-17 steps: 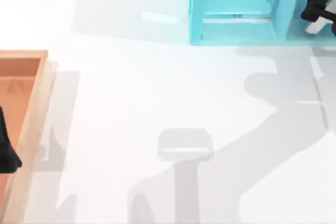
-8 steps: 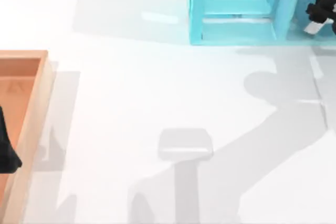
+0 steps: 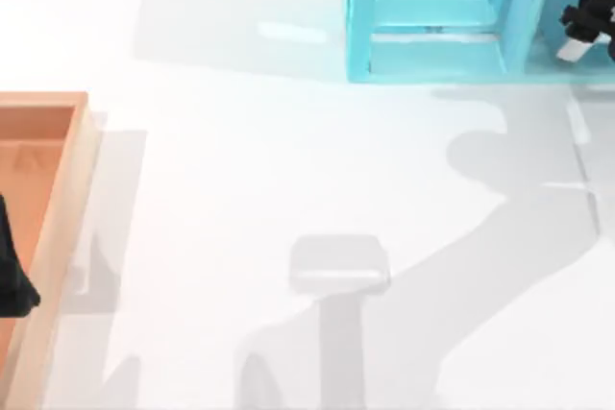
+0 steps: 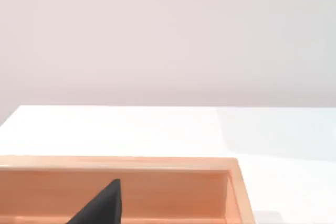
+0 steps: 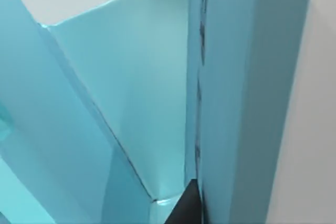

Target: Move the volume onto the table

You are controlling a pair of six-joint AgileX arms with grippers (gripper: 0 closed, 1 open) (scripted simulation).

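White table point(image 3: 288, 160): right end effector point(image 3: 584, 28) inside cyan shelf point(image 3: 432, 55), grip state unclear.

cyan shelf unit point(image 3: 432, 16): top view's far right | wooden tray point(image 3: 53, 228): left edge

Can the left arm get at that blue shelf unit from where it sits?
Probably not easily: the left gripper sits over the wooden tray at the table's left edge, while the shelf unit stands far right, where the right gripper already is.
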